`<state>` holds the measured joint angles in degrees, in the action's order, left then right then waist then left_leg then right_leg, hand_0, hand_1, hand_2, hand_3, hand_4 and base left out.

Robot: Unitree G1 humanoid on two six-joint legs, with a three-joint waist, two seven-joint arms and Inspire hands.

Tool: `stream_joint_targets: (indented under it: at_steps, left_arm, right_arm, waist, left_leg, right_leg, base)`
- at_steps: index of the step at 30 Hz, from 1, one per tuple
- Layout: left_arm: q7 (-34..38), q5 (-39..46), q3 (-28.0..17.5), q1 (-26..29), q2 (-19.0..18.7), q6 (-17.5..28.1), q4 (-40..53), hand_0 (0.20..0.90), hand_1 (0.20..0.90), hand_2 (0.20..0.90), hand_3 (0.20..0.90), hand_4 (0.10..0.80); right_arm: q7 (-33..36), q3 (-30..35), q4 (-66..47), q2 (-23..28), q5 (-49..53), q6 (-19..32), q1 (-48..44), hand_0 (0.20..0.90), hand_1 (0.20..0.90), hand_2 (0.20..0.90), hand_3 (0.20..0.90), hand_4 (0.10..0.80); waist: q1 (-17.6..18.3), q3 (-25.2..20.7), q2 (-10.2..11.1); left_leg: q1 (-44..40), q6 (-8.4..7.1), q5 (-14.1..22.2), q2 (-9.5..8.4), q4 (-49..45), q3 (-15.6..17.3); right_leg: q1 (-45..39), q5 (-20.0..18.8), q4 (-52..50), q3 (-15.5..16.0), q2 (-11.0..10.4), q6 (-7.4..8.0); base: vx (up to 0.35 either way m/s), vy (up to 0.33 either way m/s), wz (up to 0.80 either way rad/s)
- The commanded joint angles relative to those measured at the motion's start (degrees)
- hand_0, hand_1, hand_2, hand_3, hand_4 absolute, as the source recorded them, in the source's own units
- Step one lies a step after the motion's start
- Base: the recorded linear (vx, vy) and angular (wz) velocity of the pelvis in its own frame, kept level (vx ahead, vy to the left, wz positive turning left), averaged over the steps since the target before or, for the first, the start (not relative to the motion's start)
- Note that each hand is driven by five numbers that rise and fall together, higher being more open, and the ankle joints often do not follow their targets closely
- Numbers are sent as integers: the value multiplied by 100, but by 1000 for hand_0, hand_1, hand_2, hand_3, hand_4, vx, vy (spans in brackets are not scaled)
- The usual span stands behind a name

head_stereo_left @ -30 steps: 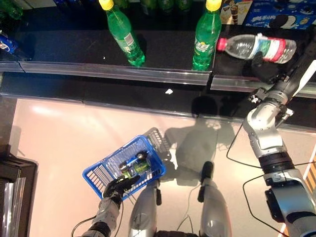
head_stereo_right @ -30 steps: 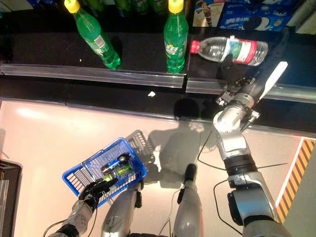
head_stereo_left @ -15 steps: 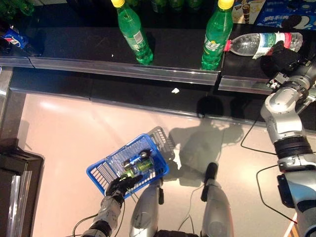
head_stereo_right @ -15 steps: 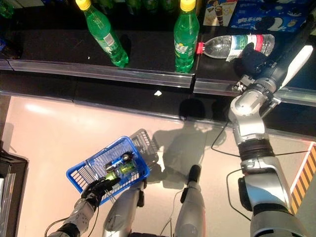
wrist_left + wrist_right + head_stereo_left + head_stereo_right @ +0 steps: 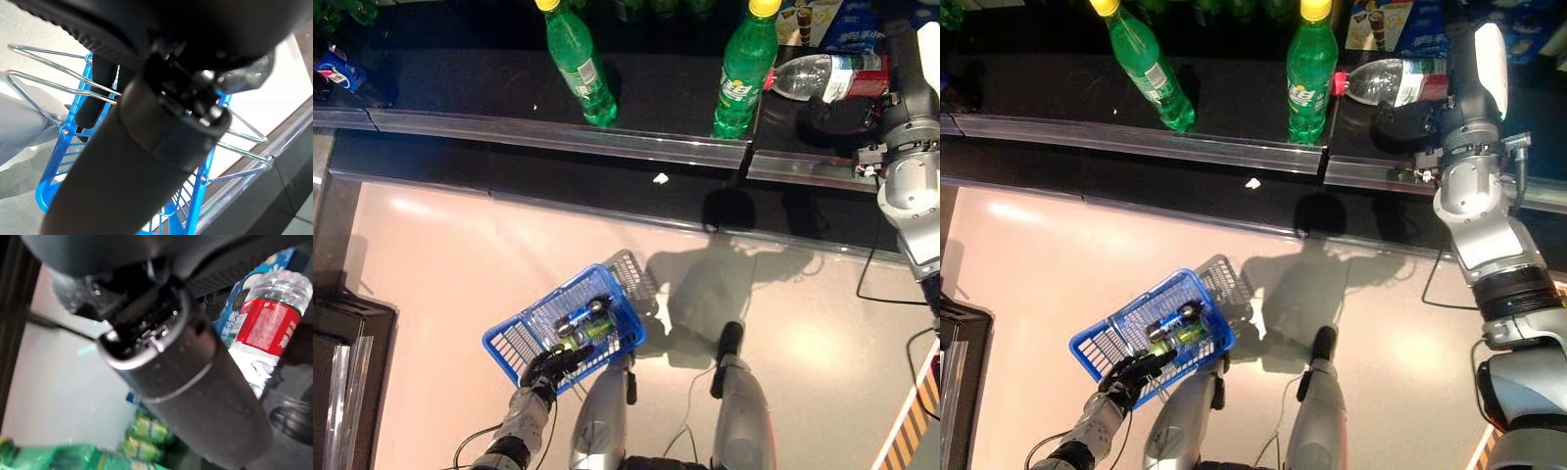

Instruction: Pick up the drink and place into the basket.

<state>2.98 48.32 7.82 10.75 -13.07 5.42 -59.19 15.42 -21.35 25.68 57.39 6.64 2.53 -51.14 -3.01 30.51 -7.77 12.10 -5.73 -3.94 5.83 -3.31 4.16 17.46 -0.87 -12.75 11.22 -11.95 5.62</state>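
A clear water bottle (image 5: 1389, 80) with a red label lies on its side on the dark shelf at the upper right, also in the left eye view (image 5: 822, 76). My right hand (image 5: 1464, 69), with a white cover on its back, reaches up over the bottle's right end with straight fingers and hides that end. In the right wrist view the bottle (image 5: 266, 328) lies just past the hand, not held. My left hand (image 5: 548, 370) is shut on the wire handles (image 5: 49, 73) of the blue basket (image 5: 521, 340), which hangs low at the left with drinks (image 5: 582, 326) in it.
Two green bottles (image 5: 574, 64) (image 5: 742, 64) stand on the shelf behind its metal front rail (image 5: 558, 137). Snack boxes (image 5: 803, 20) stand behind the water bottle. A blue drink (image 5: 333, 73) lies at the far left. A dark cabinet (image 5: 342, 352) stands at the lower left.
The camera has shifted a little. My right arm has swung so the hand now points forward over the water bottle's right end. The blue basket hangs as before.
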Motion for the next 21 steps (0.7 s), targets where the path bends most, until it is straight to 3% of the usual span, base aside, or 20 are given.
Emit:
stream_joint_targets:
  at_steps: [1, 11, 21]
  left_arm:
    - [-227, 5, 44, -988, -610, 113, 276, 300, 300, 300, 200, 100]
    - [-151, -49, 11, -986, -808, -5, 427, 300, 300, 300, 200, 100]
    - [-108, -26, 156, -880, -976, -106, 555, 300, 300, 300, 200, 100]
  right_arm:
    - [-282, -125, -803, 572, -211, 316, -279, 900, 900, 900, 900, 800]
    - [-534, -918, -198, 1023, -793, 14, -861, 900, 900, 900, 900, 800]
    - [-747, -2446, 904, 1139, -1214, -554, -2376, 900, 900, 900, 900, 800]
  waist:
    - [-16, -393, 540]
    - [-115, -343, 675]
    - [-278, -186, 644]
  left_leg:
    - [356, -107, 60, 290, -858, -175]
    - [422, -84, 158, 331, -1021, -240]
    - [609, -27, 140, 235, -994, -386]
  right_leg:
    - [6, 249, -296, 18, 34, -226]
    - [-28, 261, -349, 43, 32, -213]
    - [112, 181, -292, 2, 47, -208]
  base:
    - [14, -62, 1]
    - [24, -43, 3]
    - [2, -7, 0]
